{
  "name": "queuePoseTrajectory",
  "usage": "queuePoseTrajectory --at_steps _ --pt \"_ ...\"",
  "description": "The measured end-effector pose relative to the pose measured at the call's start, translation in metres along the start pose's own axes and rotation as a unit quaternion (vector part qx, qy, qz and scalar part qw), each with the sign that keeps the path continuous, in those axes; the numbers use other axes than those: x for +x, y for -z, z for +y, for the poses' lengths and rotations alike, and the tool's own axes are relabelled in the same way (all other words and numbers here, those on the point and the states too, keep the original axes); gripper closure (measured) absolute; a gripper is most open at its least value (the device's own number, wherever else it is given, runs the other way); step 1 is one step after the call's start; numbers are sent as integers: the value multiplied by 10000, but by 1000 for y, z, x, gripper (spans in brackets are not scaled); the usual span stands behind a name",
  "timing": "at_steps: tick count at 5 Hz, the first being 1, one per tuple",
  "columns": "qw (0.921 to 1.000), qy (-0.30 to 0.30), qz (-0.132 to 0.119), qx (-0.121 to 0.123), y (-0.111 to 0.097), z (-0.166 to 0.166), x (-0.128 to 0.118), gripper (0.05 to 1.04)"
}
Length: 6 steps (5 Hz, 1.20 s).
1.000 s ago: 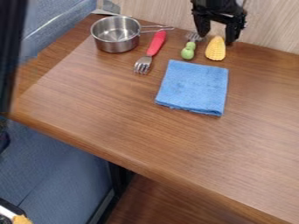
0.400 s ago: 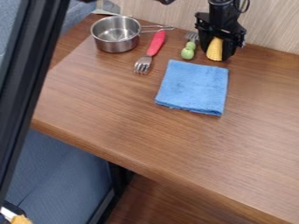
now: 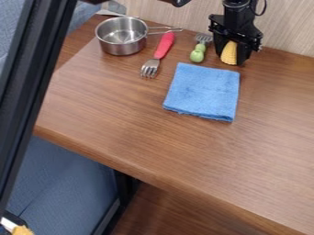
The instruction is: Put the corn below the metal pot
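"What is the tool (image 3: 229, 58) doing?"

"It's grasping the corn (image 3: 228, 51) (a snug fit, that) just behind the blue cloth (image 3: 204, 92), near the back of the counter (image 3: 129, 108)."

"And where is the metal pot (image 3: 122, 46) sitting?"

"Well apart, beside the red-handled fork (image 3: 163, 47)."

Standing here, I can't read any words, labels, brands, numbers or signs, either on the wooden table (image 3: 116, 105) or around it. I can't make out a single letter or figure anywhere on or beside that table.
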<state>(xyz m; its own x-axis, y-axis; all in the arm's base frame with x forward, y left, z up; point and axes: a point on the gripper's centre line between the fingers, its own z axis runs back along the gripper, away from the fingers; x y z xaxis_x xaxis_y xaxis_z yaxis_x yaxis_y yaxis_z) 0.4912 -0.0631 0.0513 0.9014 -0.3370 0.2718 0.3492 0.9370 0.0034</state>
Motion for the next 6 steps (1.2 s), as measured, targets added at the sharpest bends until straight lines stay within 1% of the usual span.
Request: queuePoseTrajectory --at_steps 1,2,3,4,5,6 --pt "10000 56 -19 -37 -1 -1 1 405" --pt "9999 98 -133 -19 -12 -2 2 405" --pt "9988 37 -478 49 -52 0 -1 405" --pt "9979 -45 -606 230 -82 14 -18 405" --pt "9976 -296 -540 324 -99 33 -54 405" --pt "9939 -711 -521 668 -119 67 -95 405"
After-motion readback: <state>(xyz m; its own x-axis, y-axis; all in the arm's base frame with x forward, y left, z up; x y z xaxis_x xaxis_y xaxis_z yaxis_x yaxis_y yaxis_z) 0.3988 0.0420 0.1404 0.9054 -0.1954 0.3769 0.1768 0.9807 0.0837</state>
